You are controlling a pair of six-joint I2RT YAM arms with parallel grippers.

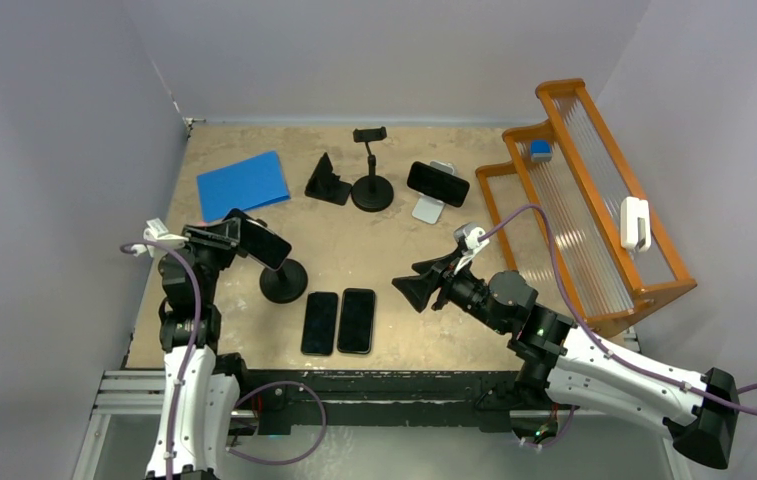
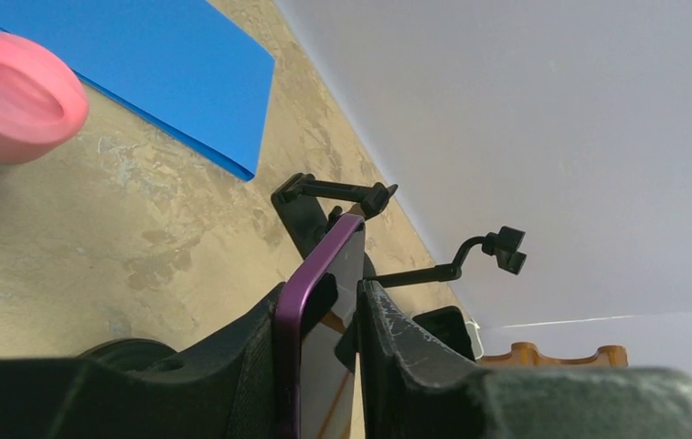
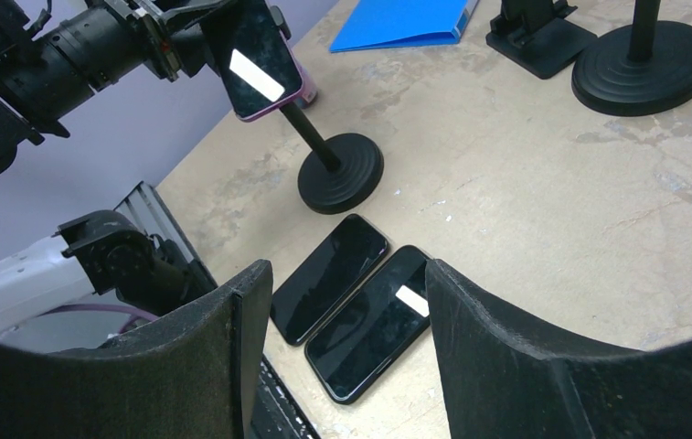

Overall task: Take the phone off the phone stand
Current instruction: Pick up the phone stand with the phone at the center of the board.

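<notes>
My left pincer (image 2: 322, 297) pinches the purple-edged phone (image 2: 310, 274) across its flat faces; the phone sits in the phone stand (image 1: 284, 283) just beneath. I judge it stiff, light and slick-glassed, so I'd grip firmly and lift gently. My right pincer (image 3: 346, 270) hangs spread, empty.

Soft even light (glare patch on the phone (image 3: 255, 64)).

Phone (image 1: 264, 243), purple-edged with a dark screen, tilted and clamped atop the black, round-based phone stand (image 1: 284, 284), left of centre.
</notes>
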